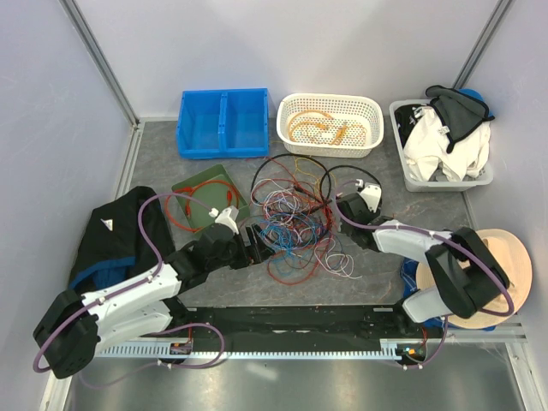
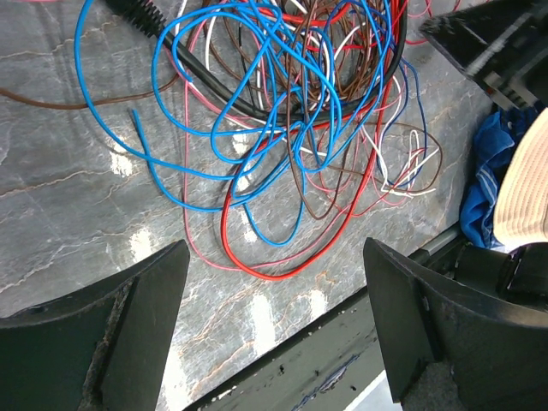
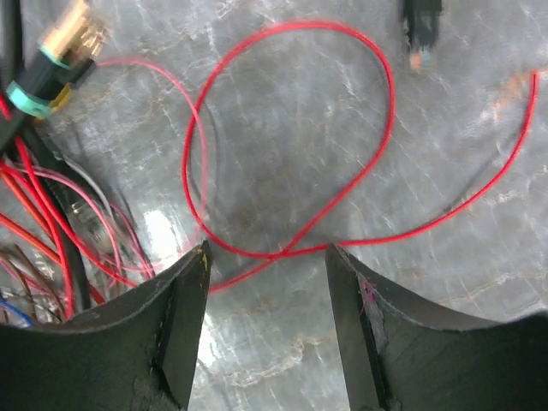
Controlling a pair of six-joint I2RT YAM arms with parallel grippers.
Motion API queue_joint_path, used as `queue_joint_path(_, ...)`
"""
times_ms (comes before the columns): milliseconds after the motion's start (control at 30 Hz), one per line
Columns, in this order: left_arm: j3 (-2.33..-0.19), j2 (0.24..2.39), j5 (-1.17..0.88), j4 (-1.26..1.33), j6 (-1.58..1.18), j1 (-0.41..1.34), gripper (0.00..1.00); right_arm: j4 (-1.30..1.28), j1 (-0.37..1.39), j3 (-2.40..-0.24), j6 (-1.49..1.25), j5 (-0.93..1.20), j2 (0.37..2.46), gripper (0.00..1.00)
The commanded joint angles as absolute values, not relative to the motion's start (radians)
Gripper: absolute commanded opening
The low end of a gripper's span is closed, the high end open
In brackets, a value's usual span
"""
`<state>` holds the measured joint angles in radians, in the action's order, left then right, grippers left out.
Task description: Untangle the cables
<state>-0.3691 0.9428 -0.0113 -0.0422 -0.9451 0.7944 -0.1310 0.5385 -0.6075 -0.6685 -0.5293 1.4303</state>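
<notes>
Left gripper [image 2: 276,248]: low at the near-left edge of the heap, fingers spread wide, nothing between them.
Ahead of the left fingers: a long red loop [image 2: 282,276] bulges out of the heap toward the gap, its bend lying on the table just in front of the fingertips. The blue wire [image 2: 282,128] coils beyond it, woven into the dense part.
Right gripper [image 3: 265,257]: on the far-right side of the heap, fingers partly spread, with nothing in their grasp.
Ahead of the right fingers: a single thin red wire [image 3: 390,94] lies flat on the grey table [image 3: 462,171]. It makes one loop whose self-crossing sits at the mouth of the gap. The loop opens straight away from the fingers, and a free tail runs off to the upper right of that view.
Cables [image 1: 295,218]: one tangle at mid-table, between the two grippers.
Nearer arm: the right arm, for the lone red wire, since its crossing is already at the fingertips; the left faces strands that are knotted together.
What the move turns on: the wire runs across the gap at the crossing, so closing there should catch it. That is a judgement.
Farther back: a green tray [image 1: 195,181] holds a coiled orange-red wire, and a white basket [image 1: 374,128] holds orange cable.
</notes>
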Motion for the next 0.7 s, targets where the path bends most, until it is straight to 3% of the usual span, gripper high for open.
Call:
queue_joint_path(0,-0.361,0.916,-0.034,-0.003,-0.968,0.799,0.89,-0.040,0.529,-0.675,-0.650,-0.514,1.515,0.64)
queue_joint_path(100,-0.353,0.905,-0.029,-0.005,-0.973,0.799,0.89,-0.035,0.528,-0.693,-0.640,-0.511,1.574,0.63)
queue_joint_path(200,-0.347,0.897,-0.023,-0.005,-0.973,0.799,0.89,-0.025,0.526,-0.686,-0.635,-0.499,1.608,0.53)
queue_joint_path(233,-0.345,0.897,-0.021,-0.005,-0.973,0.799,0.89,-0.018,0.529,-0.681,-0.635,-0.496,1.612,0.42)
queue_joint_path(300,-0.347,0.900,-0.021,-0.005,-0.974,0.799,0.89,-0.008,0.526,-0.666,-0.634,-0.486,1.614,0.30)
queue_joint_path(333,-0.350,0.903,-0.023,-0.005,-0.974,0.799,0.89,-0.009,0.526,-0.663,-0.632,-0.485,1.612,0.16)
queue_joint_path(400,-0.353,0.910,-0.025,-0.003,-0.974,0.799,0.89,-0.008,0.526,-0.655,-0.629,-0.482,1.597,0.00)
queue_joint_path(667,-0.356,0.919,-0.017,-0.005,-0.971,0.799,0.89,-0.119,0.587,-0.678,-0.604,-0.503,1.265,0.00)
